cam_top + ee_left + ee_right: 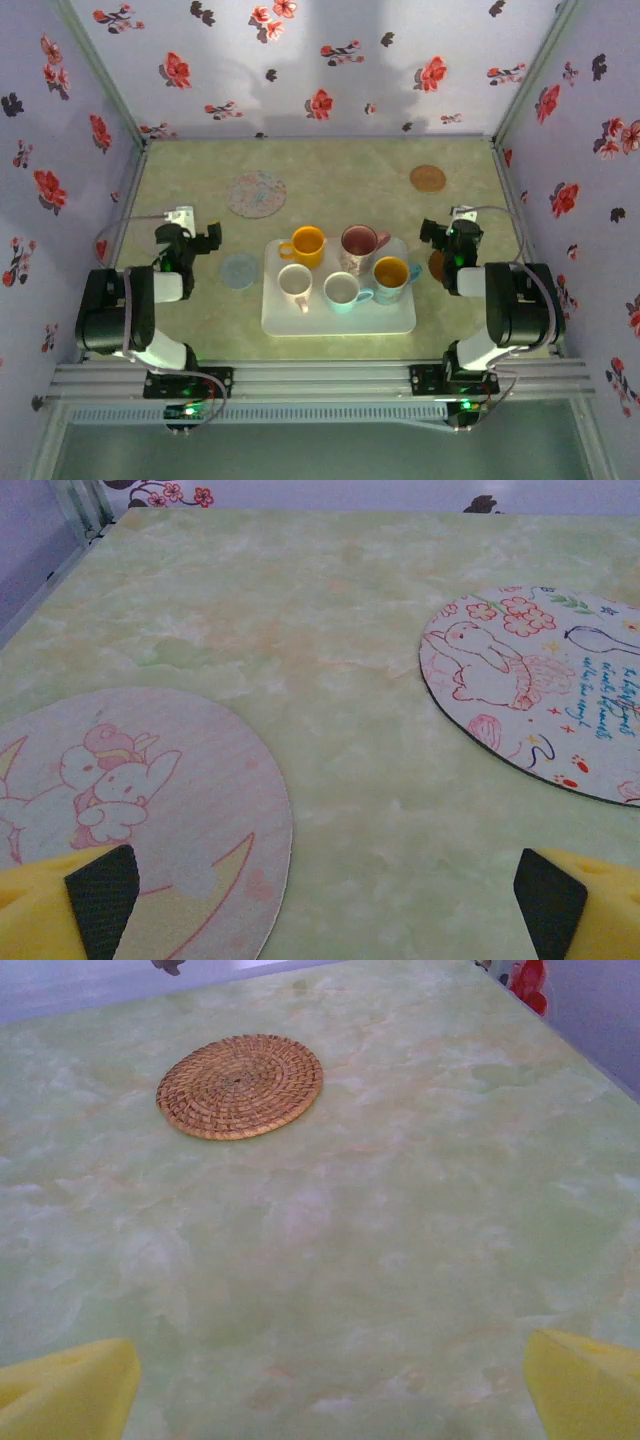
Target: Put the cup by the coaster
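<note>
Several cups stand on a white tray (400, 322) mid-table: a yellow cup (305, 244), a floral pink cup (358, 246), a teal cup with a yellow inside (392, 272), a white cup (294, 282) and a pale teal cup (342, 290). Left of the tray my left gripper (203, 241) (320, 915) is open over bare table, between a moon-and-bunny coaster (130, 810) and a rabbit-print coaster (540, 690). Right of the tray my right gripper (438, 233) (325, 1400) is open and holds nothing. A woven coaster (240, 1085) (428, 178) lies ahead of it.
A large pink patterned coaster (256, 193) lies at the back left and a small blue coaster (239, 270) beside the tray's left edge. A brown coaster (436, 265) peeks out at the tray's right. Floral walls close off the back and both sides.
</note>
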